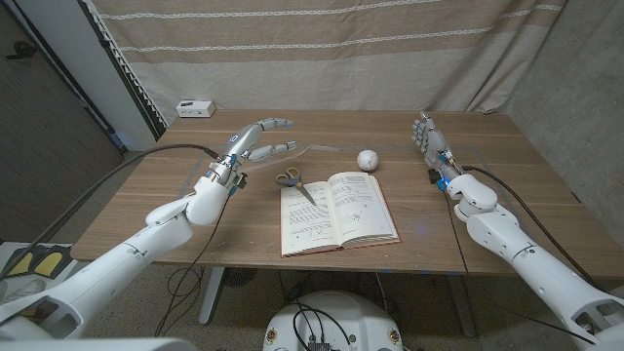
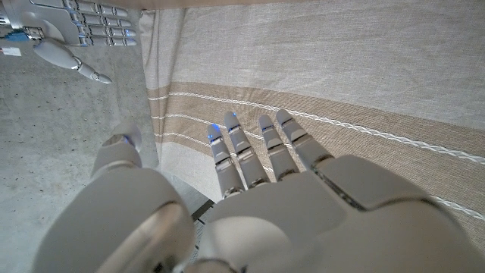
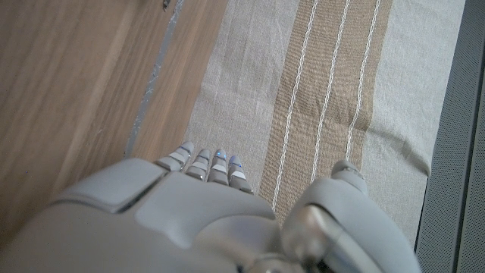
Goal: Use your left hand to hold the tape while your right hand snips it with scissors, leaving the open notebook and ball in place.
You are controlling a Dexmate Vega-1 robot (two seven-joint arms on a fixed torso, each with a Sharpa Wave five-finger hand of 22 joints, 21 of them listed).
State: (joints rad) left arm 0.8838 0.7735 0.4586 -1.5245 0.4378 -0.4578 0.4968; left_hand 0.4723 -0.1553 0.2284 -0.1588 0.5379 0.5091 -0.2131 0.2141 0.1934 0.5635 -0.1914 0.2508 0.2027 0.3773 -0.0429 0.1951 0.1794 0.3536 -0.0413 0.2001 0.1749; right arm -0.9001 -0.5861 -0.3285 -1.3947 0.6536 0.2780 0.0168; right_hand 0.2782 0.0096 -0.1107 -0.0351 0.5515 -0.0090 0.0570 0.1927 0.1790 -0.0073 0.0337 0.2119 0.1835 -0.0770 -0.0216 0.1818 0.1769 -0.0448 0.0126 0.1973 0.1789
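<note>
The wooden surface (image 1: 146, 210) carries an open notebook (image 1: 336, 212) at its middle, spine running away from the robot. The left hand (image 1: 255, 139) hovers with fingers spread and empty, reaching toward the far edge. The right hand (image 1: 432, 141) stands well off to the right, fingers straight and together, holding nothing. The scissors (image 1: 294, 182) lie partly on the notebook's left page, handles toward the far left, blades pointing near-right across the page; their long axis runs diagonally. They lie just beside the left hand and well apart from the right, which must cross over the notebook to reach them. A faint clear strip near the left fingertips may be the tape; I cannot tell. The white ball (image 1: 367, 160) sits just beyond the notebook.
</note>
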